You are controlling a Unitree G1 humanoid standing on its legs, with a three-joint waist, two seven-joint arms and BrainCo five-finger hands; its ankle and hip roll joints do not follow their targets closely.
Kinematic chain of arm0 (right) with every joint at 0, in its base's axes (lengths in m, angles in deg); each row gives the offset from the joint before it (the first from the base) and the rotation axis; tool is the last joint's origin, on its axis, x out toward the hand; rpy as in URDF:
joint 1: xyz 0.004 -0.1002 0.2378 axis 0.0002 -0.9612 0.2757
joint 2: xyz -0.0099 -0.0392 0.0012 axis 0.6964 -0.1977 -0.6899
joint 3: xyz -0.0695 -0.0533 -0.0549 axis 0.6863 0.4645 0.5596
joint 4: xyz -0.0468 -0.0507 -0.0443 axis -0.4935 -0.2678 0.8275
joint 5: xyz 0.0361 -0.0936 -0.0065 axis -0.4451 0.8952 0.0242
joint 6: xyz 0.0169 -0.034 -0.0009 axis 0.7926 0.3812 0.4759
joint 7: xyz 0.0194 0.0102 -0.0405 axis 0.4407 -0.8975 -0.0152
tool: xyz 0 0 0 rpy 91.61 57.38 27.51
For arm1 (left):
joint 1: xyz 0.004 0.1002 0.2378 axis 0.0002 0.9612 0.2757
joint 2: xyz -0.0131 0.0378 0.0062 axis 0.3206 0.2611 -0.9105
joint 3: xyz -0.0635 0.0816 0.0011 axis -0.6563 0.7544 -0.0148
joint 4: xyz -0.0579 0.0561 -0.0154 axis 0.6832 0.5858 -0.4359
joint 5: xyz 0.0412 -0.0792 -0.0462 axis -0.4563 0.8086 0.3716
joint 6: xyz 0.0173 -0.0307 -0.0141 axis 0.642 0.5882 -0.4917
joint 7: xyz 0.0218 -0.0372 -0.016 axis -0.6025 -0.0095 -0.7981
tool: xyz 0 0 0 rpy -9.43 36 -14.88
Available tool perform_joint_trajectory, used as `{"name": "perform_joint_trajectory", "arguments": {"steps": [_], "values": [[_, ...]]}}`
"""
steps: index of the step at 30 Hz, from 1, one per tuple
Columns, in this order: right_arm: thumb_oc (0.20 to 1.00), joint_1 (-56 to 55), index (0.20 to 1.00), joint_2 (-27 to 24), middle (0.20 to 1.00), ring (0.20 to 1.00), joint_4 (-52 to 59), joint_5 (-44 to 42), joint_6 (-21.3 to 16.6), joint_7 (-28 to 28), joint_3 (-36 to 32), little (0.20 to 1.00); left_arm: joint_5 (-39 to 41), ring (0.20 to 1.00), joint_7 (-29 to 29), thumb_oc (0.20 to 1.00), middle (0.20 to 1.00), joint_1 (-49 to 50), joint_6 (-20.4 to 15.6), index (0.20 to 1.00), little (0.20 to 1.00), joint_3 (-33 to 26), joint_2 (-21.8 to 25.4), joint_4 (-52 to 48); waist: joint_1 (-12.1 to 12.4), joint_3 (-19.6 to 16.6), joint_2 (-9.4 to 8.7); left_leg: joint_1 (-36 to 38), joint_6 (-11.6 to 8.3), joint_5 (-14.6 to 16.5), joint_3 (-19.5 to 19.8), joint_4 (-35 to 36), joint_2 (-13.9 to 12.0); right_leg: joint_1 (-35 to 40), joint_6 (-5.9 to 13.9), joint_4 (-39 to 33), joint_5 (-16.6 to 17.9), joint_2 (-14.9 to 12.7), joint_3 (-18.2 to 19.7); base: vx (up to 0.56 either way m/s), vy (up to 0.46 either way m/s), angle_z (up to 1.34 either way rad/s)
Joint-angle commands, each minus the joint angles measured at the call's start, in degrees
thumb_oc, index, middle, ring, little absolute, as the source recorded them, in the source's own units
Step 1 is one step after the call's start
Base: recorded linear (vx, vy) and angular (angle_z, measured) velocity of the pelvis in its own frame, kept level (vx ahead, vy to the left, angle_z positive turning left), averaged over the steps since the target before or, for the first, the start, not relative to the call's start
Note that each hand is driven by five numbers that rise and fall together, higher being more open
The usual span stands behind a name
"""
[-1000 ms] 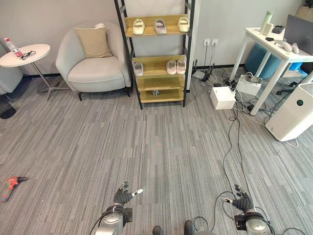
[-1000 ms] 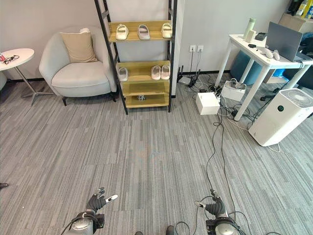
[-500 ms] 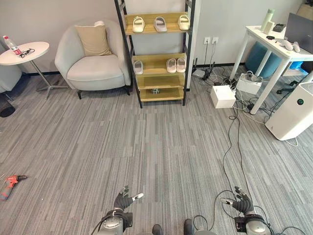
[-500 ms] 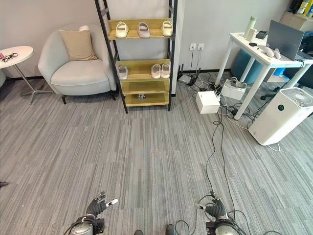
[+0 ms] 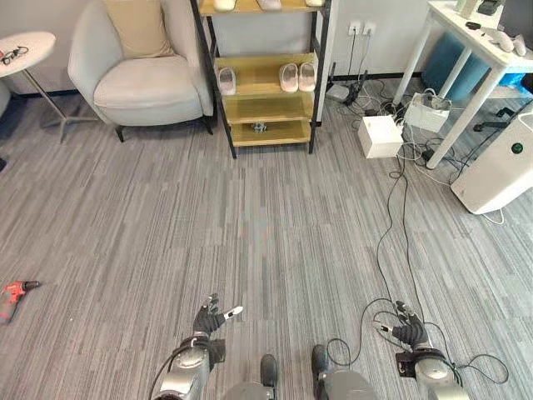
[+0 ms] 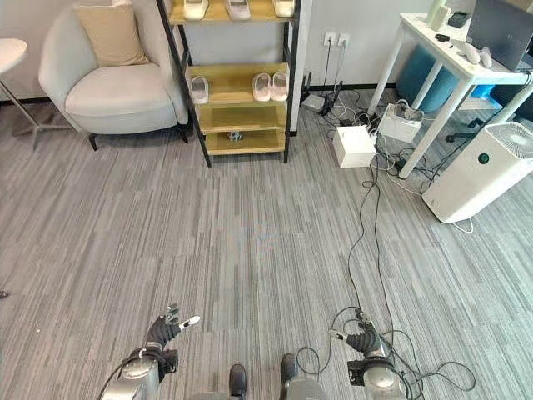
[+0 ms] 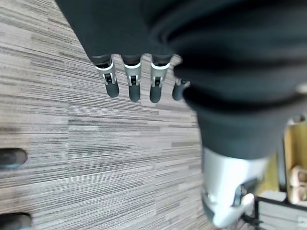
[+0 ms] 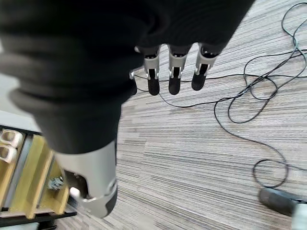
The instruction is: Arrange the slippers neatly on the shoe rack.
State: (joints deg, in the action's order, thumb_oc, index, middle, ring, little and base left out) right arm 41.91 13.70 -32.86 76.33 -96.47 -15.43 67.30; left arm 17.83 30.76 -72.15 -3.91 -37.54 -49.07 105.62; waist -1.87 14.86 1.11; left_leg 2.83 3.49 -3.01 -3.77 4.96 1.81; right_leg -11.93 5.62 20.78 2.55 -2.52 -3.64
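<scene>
I judged walking closer to the shoe rack (image 5: 265, 83) best; left hand (image 5: 208, 322) and right hand (image 5: 405, 332) hung released, slippers (image 5: 297, 77) upper centre.

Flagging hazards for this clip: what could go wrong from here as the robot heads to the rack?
Cables trail across the floor on the right and could snag a step. Both hands, left hand and right hand, are open and empty, far from the slippers on the rack.

Grey armchair (image 5: 137, 79) with tan cushion (image 5: 140, 25) far left; white air purifier (image 5: 497, 171) right (beside a white desk (image 5: 466, 46)); red drill (image 5: 12, 296) on carpet.
</scene>
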Motion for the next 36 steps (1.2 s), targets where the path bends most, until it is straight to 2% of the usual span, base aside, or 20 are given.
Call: {"name": "perform_joint_trajectory", "arguments": {"steps": [1, 5, 6, 8, 10, 14, 16, 17, 18, 20, 24, 25, 26, 27, 29, 31, 32, 33, 35, 36], "values": [[1.0, 0.58, 1.0, -0.33, 1.0, 1.0, 2.53, -1.59, -1.21, -0.44, -1.88, 1.0, 3.88, 1.0, 0.05, 1.0, 1.0, -1.37, -2.72, 1.0, 1.0, -2.66, 0.33, -1.12, -0.91, 1.27, -0.63, 3.29, -1.21, 5.75, 2.56, -0.94, 0.31, -0.14, 2.53, 0.07, -2.29, -2.78, 0.9, 0.22, -0.022, -0.03], [1.0, -0.12, 1.0, -0.78, 1.0, 1.0, 1.23, -1.91, -0.72, -0.44, -2.44, 1.0, 6.38, 1.0, 0.25, 1.0, 1.0, -1.84, -2.66, 1.0, 1.0, -4.08, -0.01, -0.32, -2.35, 2.55, -1.39, 7.16, -1.83, 8.17, 3.03, 0.03, 0.96, -3.43, 3.18, -10.1, 1.58, -2.3, -3.43, 0.24, -0.095, 0.05], [1.0, -1.68, 1.0, -0.99, 1.0, 1.0, 1.16, -1.91, -0.39, -0.51, -3.74, 1.0, 6.7, 1.0, 0.29, 1.0, 1.0, -1.86, -2.59, 1.0, 1.0, -4.6, -0.15, -0.28, -3.38, 2.3, -1.59, 8.98, -2.47, 9.3, 3.66, 0.04, 0.8, -4.2, 3.45, -14.09, 2.67, -2.34, -5.76, 0.31, -0.125, 0.08], [1.0, -2.5, 1.0, -1.14, 1.0, 1.0, 1.26, -1.91, -0.19, -0.48, -4.18, 1.0, 6.47, 1.0, 0.55, 1.0, 1.0, -1.89, -2.48, 1.0, 1.0, -4.41, -0.14, 0.06, -4.01, 2.0, -1.52, 9.75, -2.81, 9.82, 4.12, 0.04, 0.49, -4.05, 3.3, -14.68, 2.64, -2.04, -5.66, 0.25, -0.118, 0.14], [1.0, -4.07, 1.0, -0.72, 1.0, 1.0, -0.1, -3.55, -0.76, 0.07, -4.92, 1.0, 5.78, 1.0, 1.19, 1.0, 1.0, -1.85, -2.5, 1.0, 1.0, -3.83, -0.4, 0.63, -4.82, 0.57, -1.49, 10.82, -3.47, 10.67, 4.72, -0.15, -0.12, -2.16, 1.73, -15.47, 2.11, -0.79, -3.57, 0.32, -0.159, 0.38], [1.0, -5.23, 1.0, -1.66, 1.0, 1.0, -1.08, -4.87, -1.04, 0.48, -5.72, 1.0, 6.54, 1.0, 1.76, 1.0, 1.0, -1.59, -2.28, 1.0, 1.0, -3.02, -1.46, 0.73, -5.82, -1.11, -0.52, 9.84, -5.1, 11.2, 4.43, -4.11, -1.76, -0.27, -0.02, -15.53, 0.48, 0.38, -3.48, 0.29, -0.163, 0.45], [1.0, -5.8, 1.0, -2.3, 1.0, 1.0, -1.09, -5.61, -1.33, 1.06, -5.63, 1.0, 6.99, 1.0, 2.36, 1.0, 1.0, -1.8, -2.15, 1.0, 1.0, -2.42, -2.08, 0.85, -6.37, -1.19, 0.0, 6.39, -7.68, 7.15, 4.11, -14.86, -2.55, 2.52, -2.19, -16.06, -1.47, 1.76, -2.54, 0.32, -0.257, 0.12], [1.0, -5.5, 1.0, -3.12, 1.0, 1.0, -0.07, -6.33, -1.85, 1.49, -5.2, 1.0, 6.34, 1.0, 2.72, 1.0, 1.0, -2.49, -2.23, 1.0, 1.0, -1.26, -2.08, 1.19, -5.64, 0.4, -1.35, 0.28, -8.67, 2.1, 4.81, -28.1, -1.19, 5.6, -3.92, -16.77, -2.38, 1.71, -0.79, 0.2, -0.207, 0.06], [1.0, -5.48, 1.0, -3.12, 1.0, 1.0, -0.08, -6.33, -1.85, 1.49, -5.21, 1.0, 6.34, 1.0, 2.71, 1.0, 1.0, -2.51, -2.23, 1.0, 1.0, -1.26, -2.07, 1.19, -5.7, 0.42, -1.29, 0.05, -8.69, 2.29, 4.89, -28.51, -1.26, 5.56, -3.93, -16.75, -2.37, 1.77, -0.87, 0.18, -0.214, 0.05], [1.0, -4.91, 1.0, -3.72, 1.0, 1.0, -0.19, -6.63, -1.73, 1.29, -5.15, 1.0, 5.75, 1.0, 2.75, 1.0, 1.0, -2.9, -2.09, 1.0, 1.0, -0.45, -1.83, 1.7, -4.39, 1.77, -2.53, -4.5, -8.01, 2.1, 4.38, -32.78, -0.68, 8.36, -4.65, -18.11, -3.43, 1.23, -0.19, 0.14, -0.126, -0.2], [1.0, -4.31, 1.0, -4.12, 1.0, 1.0, 0.74, -6.79, -1.93, 1.2, -4.84, 1.0, 1.93, 1.0, 2.52, 1.0, 1.0, -3.37, -1.83, 1.0, 1.0, 0.69, -0.79, 2.57, -2.61, 1.81, -3.79, -12.04, -6.25, 4.68, 2.46, -24.46, -0.83, 12.53, -4.04, -20.03, -5.13, 0.72, 1.03, 0.27, -0.047, -0.11], [1.0, -4.54, 1.0, -4.31, 1.0, 1.0, 1.24, -6.3, -2.04, 1.16, -4.68, 1.0, 1.19, 1.0, 2.3, 1.0, 1.0, -3.16, -1.74, 1.0, 1.0, 0.86, -0.5, 2.42, -2.27, 1.67, -3.6, -13.03, -6.24, 3.59, 2.46, -20.0, -1.54, 13.46, -3.85, -20.22, -5.78, 1.06, 1.45, 0.42, 0.084, -0.31], [1.0, -4.76, 1.0, -4.04, 1.0, 1.0, 1.42, -6.07, -2.12, 0.92, -4.57, 1.0, -0.68, 1.0, 1.97, 1.0, 1.0, -3.01, -1.53, 1.0, 1.0, 1.1, -0.2, 2.29, -1.87, 1.4, -2.46, -14.24, -7.12, -1.99, 1.97, -11.51, -4.24, 15.39, -3.7, -20.77, -7.12, 2.05, 1.79, 0.33, 0.071, -0.3], [1.0, -4.82, 1.0, -4.04, 1.0, 1.0, 1.44, -6.06, -2.12, 0.92, -4.56, 1.0, -0.71, 1.0, 1.95, 1.0, 1.0, -2.96, -1.53, 1.0, 1.0, 1.11, -0.21, 2.28, -1.84, 1.5, -2.61, -13.62, -7.15, -2.35, 1.88, -10.71, -4.11, 15.64, -3.7, -20.8, -7.22, 1.91, 1.83, 0.44, 0.095, -0.25], [1.0, -4.44, 1.0, -4.05, 1.0, 1.0, 1.23, -5.43, -1.91, 0.41, -4.24, 1.0, -1.41, 1.0, 1.63, 1.0, 1.0, -3.23, -1.26, 1.0, 1.0, 1.18, -0.04, 2.4, -1.14, 1.09, -1.81, -15.13, -8.05, -5.4, 1.15, -2.19, -5.61, 18.42, -3.43, -21.14, -8.96, 1.89, 2.89, 0.43, 0.11, -0.2], [1.0, -4.01, 1.0, -3.82, 1.0, 1.0, 0.64, -5.38, -1.82, 0.58, -3.88, 1.0, -1.31, 1.0, 1.65, 1.0, 1.0, -3.26, -1.18, 1.0, 1.0, 1.01, -0.17, 2.48, -1.17, 0.87, -1.73, -15.01, -8.25, -5.91, -0.11, -2.06, -5.7, 20.12, -2.97, -21.34, -9.64, 1.43, 3.3, 0.34, 0.136, -0.19], [1.0, -4.29, 1.0, -3.44, 1.0, 1.0, 0.97, -4.9, -1.25, 1.16, -3.6, 1.0, -1.02, 1.0, 1.91, 1.0, 1.0, -2.43, -1.4, 1.0, 1.0, 0.67, -0.32, 2.88, -1.28, -0.56, -0.89, -12.95, -8.55, -7.37, -0.79, -0.76, -6.36, 21.18, -2.54, -21.68, -10.18, 1.33, 3.92, 0.2, 0.1, -0.35], [1.0, -4.33, 1.0, -3.43, 1.0, 1.0, 1.01, -4.9, -1.24, 1.16, -3.6, 1.0, -1.02, 1.0, 1.91, 1.0, 1.0, -2.39, -1.41, 1.0, 1.0, 0.68, -0.31, 2.87, -1.24, -0.54, -0.94, -12.85, -8.54, -7.34, -0.85, -0.74, -6.33, 21.27, -2.53, -21.72, -10.2, 1.28, 3.96, 0.44, 0.231, -0.64], [1.0, -3.96, 1.0, -3.23, 1.0, 1.0, 0.98, -4.23, -0.9, 1.62, -3.0, 1.0, -0.7, 1.0, 2.04, 1.0, 1.0, -1.71, -1.51, 1.0, 1.0, 0.9, -0.62, 2.93, -0.78, -1.76, -1.28, -12.6, -7.23, -6.12, -1.18, -3.07, -4.56, 23.2, -1.03, -22.17, -10.75, -1.46, 3.99, 0.37, 0.197, -0.53], [1.0, -3.98, 1.0, -3.21, 1.0, 1.0, 1.0, -4.23, -0.89, 1.62, -3.0, 1.0, -0.7, 1.0, 2.04, 1.0, 1.0, -1.69, -1.51, 1.0, 1.0, 0.91, -0.61, 2.92, -0.75, -1.78, -1.35, -12.62, -7.2, -6.02, -1.24, -3.18, -4.5, 23.24, -1.0, -22.19, -10.78, -1.54, 4.01, 0.33, 0.181, -0.28]]}}
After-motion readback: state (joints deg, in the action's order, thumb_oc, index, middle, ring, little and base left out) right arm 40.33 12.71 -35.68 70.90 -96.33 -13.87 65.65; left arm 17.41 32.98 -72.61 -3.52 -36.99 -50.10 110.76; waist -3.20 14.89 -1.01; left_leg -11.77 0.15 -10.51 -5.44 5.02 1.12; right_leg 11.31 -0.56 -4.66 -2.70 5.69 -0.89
